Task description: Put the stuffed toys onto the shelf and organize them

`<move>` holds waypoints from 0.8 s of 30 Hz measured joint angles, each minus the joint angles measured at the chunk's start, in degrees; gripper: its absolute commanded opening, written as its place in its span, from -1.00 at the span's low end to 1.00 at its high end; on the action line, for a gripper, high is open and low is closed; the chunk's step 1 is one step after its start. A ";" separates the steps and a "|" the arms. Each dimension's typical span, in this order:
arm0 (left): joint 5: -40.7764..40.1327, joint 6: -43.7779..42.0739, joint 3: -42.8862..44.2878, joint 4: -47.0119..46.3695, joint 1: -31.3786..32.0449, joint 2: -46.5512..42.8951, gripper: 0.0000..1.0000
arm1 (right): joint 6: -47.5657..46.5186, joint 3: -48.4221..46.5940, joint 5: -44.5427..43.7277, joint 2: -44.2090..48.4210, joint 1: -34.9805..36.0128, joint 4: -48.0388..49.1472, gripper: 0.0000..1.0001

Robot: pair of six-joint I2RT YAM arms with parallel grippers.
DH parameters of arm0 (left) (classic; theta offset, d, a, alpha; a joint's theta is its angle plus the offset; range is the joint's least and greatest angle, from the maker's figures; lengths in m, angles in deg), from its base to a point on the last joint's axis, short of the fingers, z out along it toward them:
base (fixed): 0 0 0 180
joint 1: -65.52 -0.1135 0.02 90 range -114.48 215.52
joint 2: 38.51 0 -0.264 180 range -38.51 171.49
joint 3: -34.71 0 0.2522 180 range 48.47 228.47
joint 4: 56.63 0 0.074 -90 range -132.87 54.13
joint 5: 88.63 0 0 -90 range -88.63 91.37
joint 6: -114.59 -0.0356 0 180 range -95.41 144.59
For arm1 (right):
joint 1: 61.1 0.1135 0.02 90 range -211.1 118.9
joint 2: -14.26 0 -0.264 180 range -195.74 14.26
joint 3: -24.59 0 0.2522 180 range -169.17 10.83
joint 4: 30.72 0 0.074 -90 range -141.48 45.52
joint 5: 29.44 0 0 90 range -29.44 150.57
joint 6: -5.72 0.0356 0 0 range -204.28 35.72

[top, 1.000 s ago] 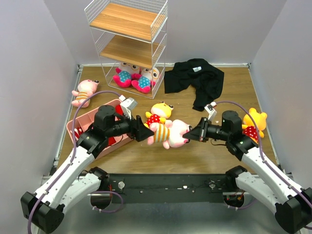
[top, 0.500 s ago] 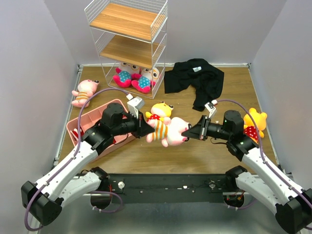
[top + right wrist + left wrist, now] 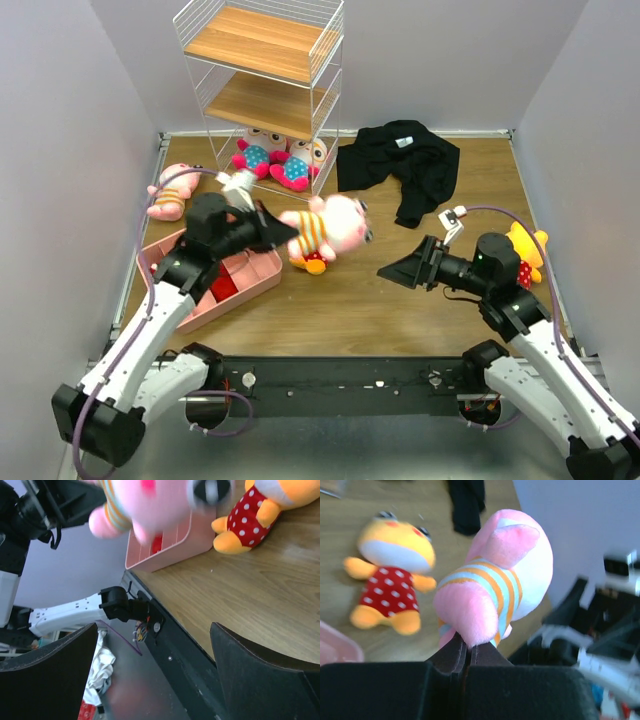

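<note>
Left claw [image 3: 465, 652] clamps pink toy [image 3: 495, 580], orange-blue striped shirt | right claw [image 3: 384, 271] spread wide

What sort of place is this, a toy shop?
Most likely a robot test booth, not a shop. Plain grey walls box in a wooden table, the left arm and right arm are mounted along its near edge, and a pink plush toy and wire shelf look staged as props.
</note>
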 measured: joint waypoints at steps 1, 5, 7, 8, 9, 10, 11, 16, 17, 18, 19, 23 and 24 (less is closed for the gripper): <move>0.44 1.42 0.20 -0.48 -3.93 -0.42 -1.00 | -0.37 -0.57 -1.01 1.29 0.00 -1.29 1.00; 1.31 6.62 0.39 -1.29 -16.06 -2.19 -1.00 | -1.66 -1.60 -3.87 4.52 0.00 -4.26 1.00; 1.66 9.09 0.39 -1.95 -20.46 -2.80 -1.00 | -1.97 -1.62 -4.52 5.33 0.00 -5.25 1.00; 1.97 11.08 0.39 -2.91 -22.56 -2.97 -1.00 | -2.12 -1.62 -4.90 5.53 0.00 -5.86 1.00; 2.43 13.38 0.26 -4.70 -25.14 -3.02 -1.00 | -2.29 -1.62 -5.20 5.57 0.00 -6.45 1.00; 2.69 14.99 0.13 -6.10 -26.60 -2.97 -1.00 | -2.45 -1.62 -5.44 5.60 0.00 -6.84 1.00; 3.23 17.16 -0.15 -8.04 -28.59 -2.78 -1.00 | -2.51 -1.62 -5.66 5.64 0.00 -7.21 1.00; 4.33 26.47 -0.87 -18.51 -34.05 1.84 -1.00 | -2.95 -1.62 -6.60 6.23 0.00 -9.07 1.00; 4.28 27.80 -0.63 -20.04 -34.53 3.48 -1.00 | -2.97 -1.62 -6.73 6.34 0.00 -9.38 1.00; 4.20 28.68 -0.11 -20.83 -34.80 4.94 -1.00 | -3.06 -1.62 -6.97 6.58 0.00 -9.64 1.00; 4.07 29.42 0.55 -21.35 -34.88 6.29 -1.00 | -3.17 -1.62 -7.17 6.71 0.00 -9.81 1.00; 2.67 31.87 4.04 -23.30 -34.93 10.21 -1.00 | -3.82 -1.62 -8.09 7.30 0.00 -10.19 1.00; 2.12 32.39 5.03 -24.41 -35.04 11.10 -1.00 | -3.93 -1.62 -8.26 7.34 0.00 -10.23 1.00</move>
